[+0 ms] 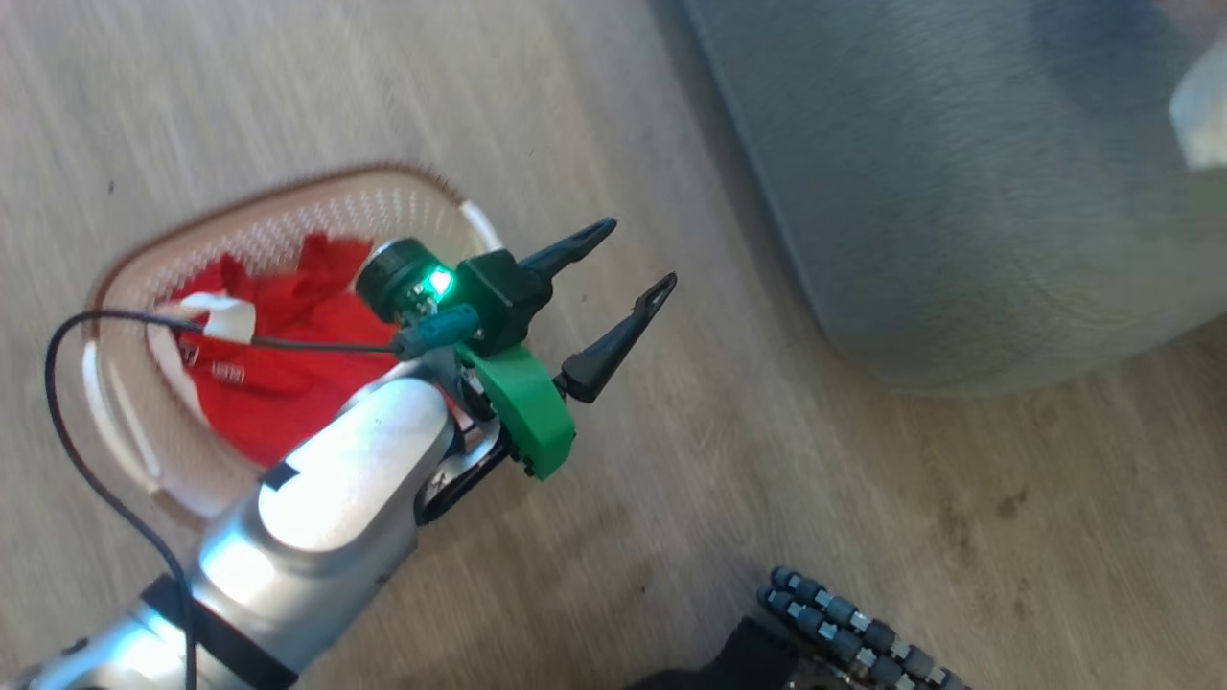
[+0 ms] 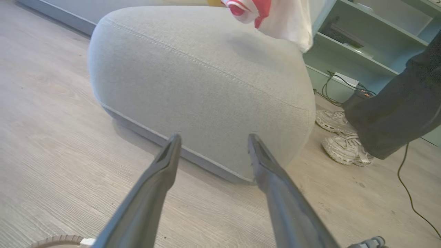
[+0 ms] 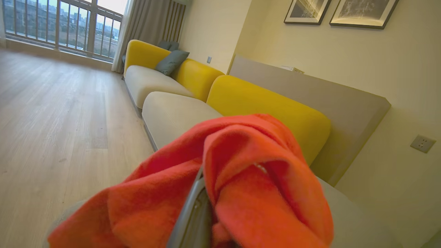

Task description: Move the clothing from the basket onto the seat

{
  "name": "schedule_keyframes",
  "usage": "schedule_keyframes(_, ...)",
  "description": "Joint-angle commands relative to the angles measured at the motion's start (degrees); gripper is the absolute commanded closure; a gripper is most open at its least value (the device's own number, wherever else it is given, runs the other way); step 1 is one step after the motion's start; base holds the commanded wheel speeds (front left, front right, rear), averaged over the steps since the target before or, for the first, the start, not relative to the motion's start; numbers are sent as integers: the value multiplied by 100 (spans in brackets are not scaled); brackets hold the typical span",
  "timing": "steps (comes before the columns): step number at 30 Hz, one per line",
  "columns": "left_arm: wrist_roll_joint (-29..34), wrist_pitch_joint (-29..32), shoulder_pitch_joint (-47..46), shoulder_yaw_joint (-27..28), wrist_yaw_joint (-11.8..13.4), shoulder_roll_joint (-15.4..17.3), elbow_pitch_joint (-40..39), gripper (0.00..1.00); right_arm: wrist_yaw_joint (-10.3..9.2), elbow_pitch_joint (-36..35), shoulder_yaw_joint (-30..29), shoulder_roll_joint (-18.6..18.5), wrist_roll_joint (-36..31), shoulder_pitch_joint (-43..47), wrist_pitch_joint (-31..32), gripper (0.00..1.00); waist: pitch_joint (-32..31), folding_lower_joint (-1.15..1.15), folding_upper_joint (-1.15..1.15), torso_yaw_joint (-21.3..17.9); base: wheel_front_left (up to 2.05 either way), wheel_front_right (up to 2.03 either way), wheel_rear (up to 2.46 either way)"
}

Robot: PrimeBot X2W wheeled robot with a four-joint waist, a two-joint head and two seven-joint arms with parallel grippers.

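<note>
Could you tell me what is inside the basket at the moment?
Red clothing with white patches lies in the basket. The left arm covers one corner, and the fabric hides the bottom.

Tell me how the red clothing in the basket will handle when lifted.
Probably floppy: the clothing lies crumpled in bunched folds in the basket. Likely light, being soft cloth, so it should sag and trail from a pinch. Its matte cloth seems unlikely to slip.
</note>
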Motion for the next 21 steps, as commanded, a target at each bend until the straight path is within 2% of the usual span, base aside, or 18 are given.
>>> schedule_keyframes(1,55,-72,-207,102,-6,88,-227,0,-1,-104,-75,-226,-70,-226,-21,100,344,-2,0,303,0,0,0)
schedule_keyframes(9,125,-72,-401,26,-6,197,-537,0,-1,603,-1066,-693,-616,-922,-28,100,889,-2,0,767,0,0,0)
schedule_keyframes(14,180,-72,-400,3,-4,247,-639,0,-1,1154,-2227,-926,-1049,-826,-22,100,1116,-2,0,963,0,0,0)
schedule_keyframes(16,191,-70,-381,-12,-2,278,-650,0,-1,1325,-2622,-890,-1250,-638,-20,100,1171,-2,0,982,0,0,0)
schedule_keyframes(20,179,-70,-348,-6,0,319,-623,0,-1,1508,-3221,-583,-1497,-183,-28,100,1171,-2,0,967,0,0,0)
schedule_keyframes(21,171,-70,-339,-4,0,316,-605,0,-1,1539,-3282,-496,-1553,-79,-30,88,1144,-2,0,960,0,0,0)
